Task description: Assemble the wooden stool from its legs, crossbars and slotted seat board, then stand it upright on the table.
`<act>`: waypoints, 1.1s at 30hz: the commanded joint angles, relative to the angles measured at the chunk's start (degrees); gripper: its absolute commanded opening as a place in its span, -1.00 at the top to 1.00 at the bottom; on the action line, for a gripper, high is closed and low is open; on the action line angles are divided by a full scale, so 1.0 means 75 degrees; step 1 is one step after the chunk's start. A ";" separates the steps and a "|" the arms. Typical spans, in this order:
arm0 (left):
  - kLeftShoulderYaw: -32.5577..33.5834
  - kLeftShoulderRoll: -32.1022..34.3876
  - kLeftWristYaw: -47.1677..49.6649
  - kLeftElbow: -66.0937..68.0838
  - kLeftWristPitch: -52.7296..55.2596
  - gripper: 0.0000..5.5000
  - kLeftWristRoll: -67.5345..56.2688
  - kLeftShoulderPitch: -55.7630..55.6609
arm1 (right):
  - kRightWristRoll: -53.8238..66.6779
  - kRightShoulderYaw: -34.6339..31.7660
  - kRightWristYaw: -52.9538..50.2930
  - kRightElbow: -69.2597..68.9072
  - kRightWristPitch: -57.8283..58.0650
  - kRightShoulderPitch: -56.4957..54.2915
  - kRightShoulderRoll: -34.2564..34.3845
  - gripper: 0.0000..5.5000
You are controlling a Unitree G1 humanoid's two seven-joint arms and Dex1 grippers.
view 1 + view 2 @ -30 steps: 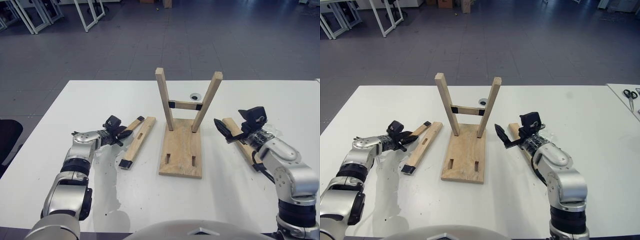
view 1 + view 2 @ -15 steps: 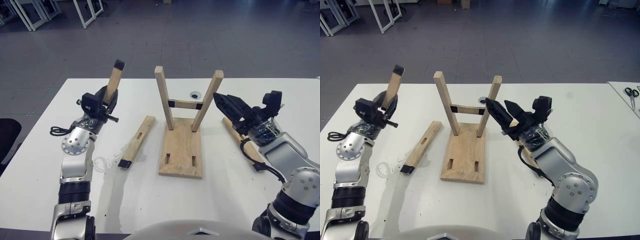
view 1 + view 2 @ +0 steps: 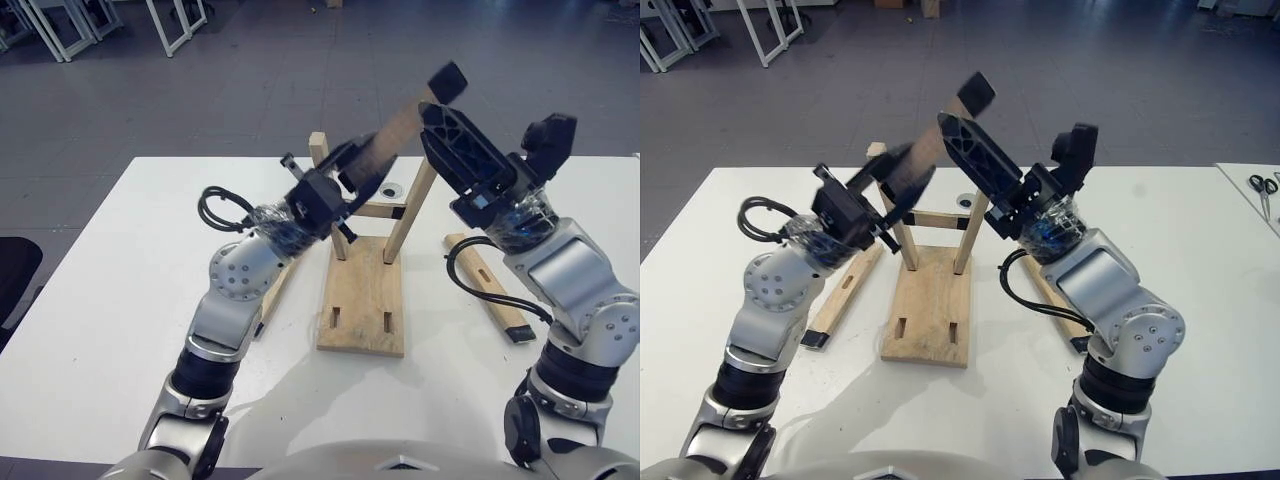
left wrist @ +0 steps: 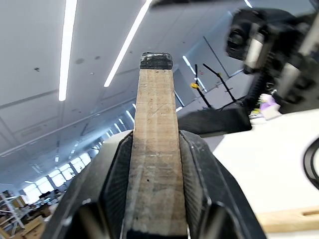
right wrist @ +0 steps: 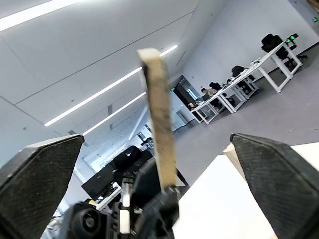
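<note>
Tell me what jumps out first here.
The left pincer holds a black-capped wooden crossbar slanted high in the air above the middle of the table, with the right pincer wide open near its upper end. Below them the seat board lies flat with two legs and a crossbar already standing in it.

both arms, the left arm (image 3: 232, 290) and the right arm (image 3: 575, 285), wear smooth silver-grey shells in rounded segments, with black rings at the joints and a round cap (image 3: 1150, 340) on each elbow. the wrists are bundled in clear crinkled wrap. a black cable (image 3: 215, 205) loops off the left forearm, and another cable (image 3: 470, 285) curls off the right. each wrist carries a boxy black camera block (image 3: 548, 140). the left gripper (image 3: 340, 170) and the right gripper (image 3: 452, 140) are matt black, with long ribbed fingers (image 4: 117, 184) and finely textured pads (image 5: 40, 174).
</note>
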 commanded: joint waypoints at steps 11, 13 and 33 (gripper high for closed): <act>0.0056 0.0230 -0.0545 0.0472 -0.0726 0.52 0.0056 0.0416 | 0.1046 0.0339 0.0361 -0.0086 -0.0452 0.0103 -0.1348 -0.26; 0.0064 0.0223 -0.0569 0.0429 -0.0753 0.52 0.0046 0.0446 | 0.1060 0.0431 0.0455 -0.0068 -0.0406 0.0193 -0.1522 -0.12; -0.0019 0.0350 -0.1005 0.0122 -0.0580 0.52 -0.0390 0.0717 | 0.1005 0.0635 0.0452 0.0063 -0.0845 0.0593 -0.1940 0.83</act>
